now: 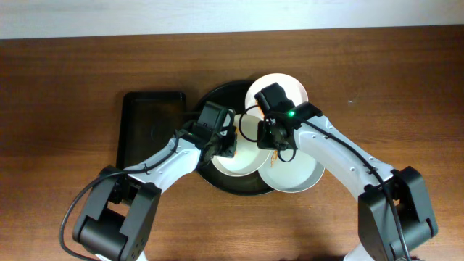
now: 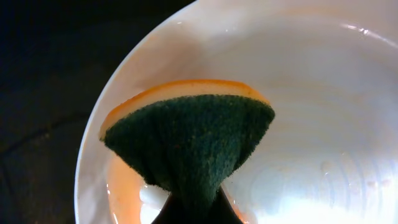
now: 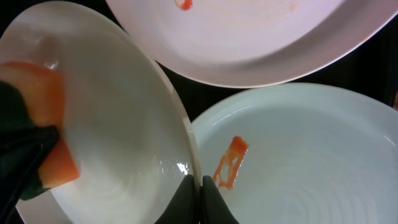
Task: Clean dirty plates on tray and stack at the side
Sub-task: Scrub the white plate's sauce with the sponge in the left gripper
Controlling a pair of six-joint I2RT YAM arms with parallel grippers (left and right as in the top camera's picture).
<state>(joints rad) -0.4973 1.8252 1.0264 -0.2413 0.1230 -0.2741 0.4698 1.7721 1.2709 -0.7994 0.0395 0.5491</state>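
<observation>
The left gripper point(image 1: 222, 143) is clamped on a sponge point(image 2: 189, 140), its green scouring face showing, pressed into the hollow of the left plate point(image 3: 118, 106). The right gripper point(image 3: 198, 198) is closed on that plate's rim from the other side. It seems to be steadying the plate, perhaps tipping it up a little, though the wrist view is too close to be sure. Both arms reach in from the near edge, wrists bent down over the tray point(image 1: 235, 188), where this plate lies to the left of two others. I judge this to be the scrubbing step on one plate, which looks nearly clean. The next move calls for lifting the sponge off, then carrying the plate clear of the tray to begin the stack. The right plate point(image 3: 311, 155) bears an orange smear point(image 3: 229, 163) and the far plate point(image 3: 249, 43) a smaller one, so most of the work remains.
</observation>
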